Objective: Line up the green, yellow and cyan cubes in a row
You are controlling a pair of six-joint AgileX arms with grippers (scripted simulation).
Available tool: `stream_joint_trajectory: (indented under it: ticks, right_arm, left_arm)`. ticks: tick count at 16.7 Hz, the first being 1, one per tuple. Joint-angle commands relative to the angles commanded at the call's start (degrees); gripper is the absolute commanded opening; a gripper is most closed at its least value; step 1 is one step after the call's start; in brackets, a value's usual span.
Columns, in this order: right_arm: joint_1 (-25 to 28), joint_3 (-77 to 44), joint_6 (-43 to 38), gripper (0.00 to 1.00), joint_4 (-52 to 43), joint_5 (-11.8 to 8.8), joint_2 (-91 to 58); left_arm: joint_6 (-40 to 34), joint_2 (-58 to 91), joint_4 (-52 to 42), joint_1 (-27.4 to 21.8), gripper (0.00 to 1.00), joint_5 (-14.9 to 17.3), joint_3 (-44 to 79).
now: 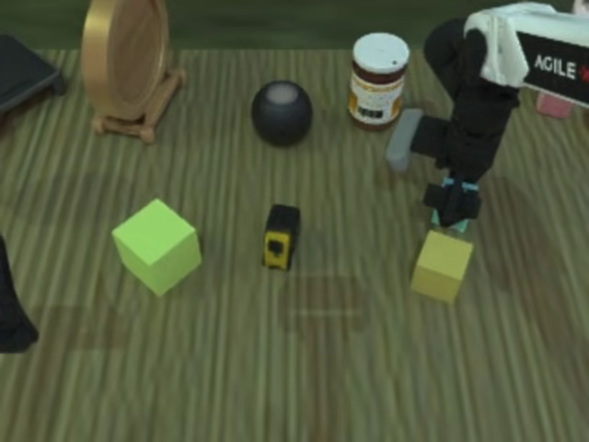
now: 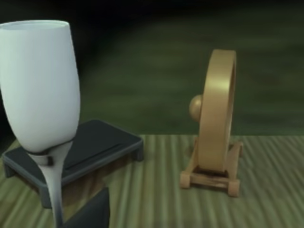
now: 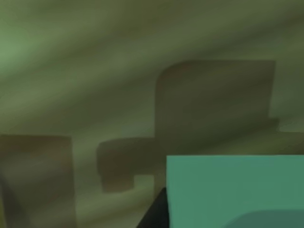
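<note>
From above, the right end effector (image 1: 453, 204) grips the cyan cube (image 1: 457, 204) just behind the yellow cube (image 1: 443, 266), at the right of the counter (image 1: 304, 368). The green cube (image 1: 157, 246) sits well apart at the left, with the tape measure (image 1: 281, 237) between them. The left arm (image 1: 11, 313) rests at the left edge.

The left wrist view shows a white glass (image 2: 40, 90) and a wooden ring stand (image 2: 216, 123); its end effector's state cannot be told.

The right wrist view shows the cyan cube (image 3: 235, 190) close up above the counter.

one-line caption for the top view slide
Right end effector holds the small light cyan cube above the striped table, behind the mustard-yellow cube; large lime-green cube sits left.
</note>
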State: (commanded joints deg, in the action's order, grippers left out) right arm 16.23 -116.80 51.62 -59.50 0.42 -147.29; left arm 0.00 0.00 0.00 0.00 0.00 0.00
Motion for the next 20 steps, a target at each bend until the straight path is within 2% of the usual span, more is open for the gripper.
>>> stream_joint_trajectory:
  ticks: [7,14,20]
  right_arm:
    - [0.2,-0.7,-0.6,0.0,-2.3,-0.5,2.3]
    - [0.5,-9.7,-0.7,0.0,-14.5,-0.6,5.1]
    - [0.7,-9.1,-0.7,0.0,-14.3,-0.6,5.8]
  left_arm:
    - [0.0,0.0,0.0,0.0,1.0,0.0,0.0]
    - [0.0,0.0,0.0,0.0,1.0,0.0,0.0]
    - [0.0,0.0,0.0,0.0,1.0,0.0,0.0]
